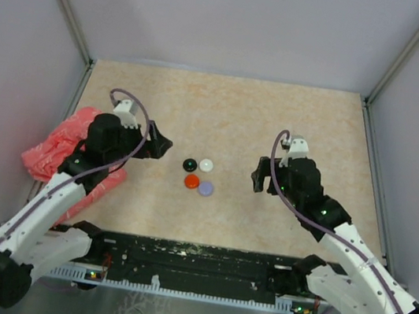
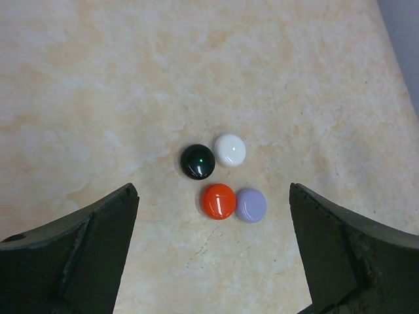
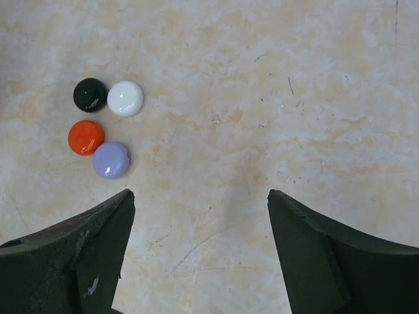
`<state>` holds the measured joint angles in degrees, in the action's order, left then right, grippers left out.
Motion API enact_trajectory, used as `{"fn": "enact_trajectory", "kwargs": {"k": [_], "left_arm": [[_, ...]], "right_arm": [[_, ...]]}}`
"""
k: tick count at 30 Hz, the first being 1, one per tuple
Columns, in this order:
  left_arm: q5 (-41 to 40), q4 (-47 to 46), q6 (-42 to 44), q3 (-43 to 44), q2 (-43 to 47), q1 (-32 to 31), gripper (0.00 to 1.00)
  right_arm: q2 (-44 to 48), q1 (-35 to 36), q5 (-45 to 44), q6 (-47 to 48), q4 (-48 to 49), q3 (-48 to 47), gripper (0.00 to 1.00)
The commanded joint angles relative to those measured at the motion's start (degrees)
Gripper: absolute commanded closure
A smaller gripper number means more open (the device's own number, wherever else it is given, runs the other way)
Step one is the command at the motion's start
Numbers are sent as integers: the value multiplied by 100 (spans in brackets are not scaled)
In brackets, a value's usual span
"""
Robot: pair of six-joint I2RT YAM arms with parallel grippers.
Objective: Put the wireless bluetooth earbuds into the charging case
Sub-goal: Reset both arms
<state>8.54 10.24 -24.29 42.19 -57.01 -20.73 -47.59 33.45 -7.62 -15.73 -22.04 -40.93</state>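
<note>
Fingers [image 2: 98, 242] of the left gripper [image 1: 157, 144] stand wide apart with nothing clamped. The right gripper [image 1: 257, 176] fingers [image 3: 327, 255] are apart as well, also empty.

Tabletop [image 1: 226, 104]: mottled beige, walled on three sides.

Left arm [image 1: 50, 204]: rises from its base at the near left corner and leans toward the middle, wrist turned inward over the left half. Right arm [image 1: 353, 255]: mirrors it from the near right corner, wrist turned inward.

Pink-red crumpled bundle [image 1: 55, 150]: at the left edge, partly under the left arm.

Four round domed discs sit clustered near the middle of the tabletop, between the two grippers and closer to the left one:
- black disc [image 1: 189, 165] and white disc [image 1: 206, 165] on the far side, touching;
- red disc [image 1: 191, 181] and lilac disc [image 1: 205, 189] on the near side, touching.

Nothing lies between either gripper and the cluster.

Wireless bluetooth earbuds: cannot tell their place from these views. Only the closed-looking discs show in those colours.
</note>
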Motion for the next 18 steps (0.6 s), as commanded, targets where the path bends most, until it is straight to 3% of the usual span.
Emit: {"fn": "enact_trajectory", "kwargs": {"k": [1, 7, 18], "left_arm": [[-897, 1057, 634, 205, 1353, 33, 0], [-1387, 1013, 1142, 28, 3103, 25, 0], [-1562, 1162, 1299, -301, 4140, 25, 0]], "right_arm": [[537, -41, -377, -234, -47, -182, 17], [1894, -41, -1000, -240, 498, 231, 13], [2544, -39, -2036, -56, -3, 64, 12]]}}
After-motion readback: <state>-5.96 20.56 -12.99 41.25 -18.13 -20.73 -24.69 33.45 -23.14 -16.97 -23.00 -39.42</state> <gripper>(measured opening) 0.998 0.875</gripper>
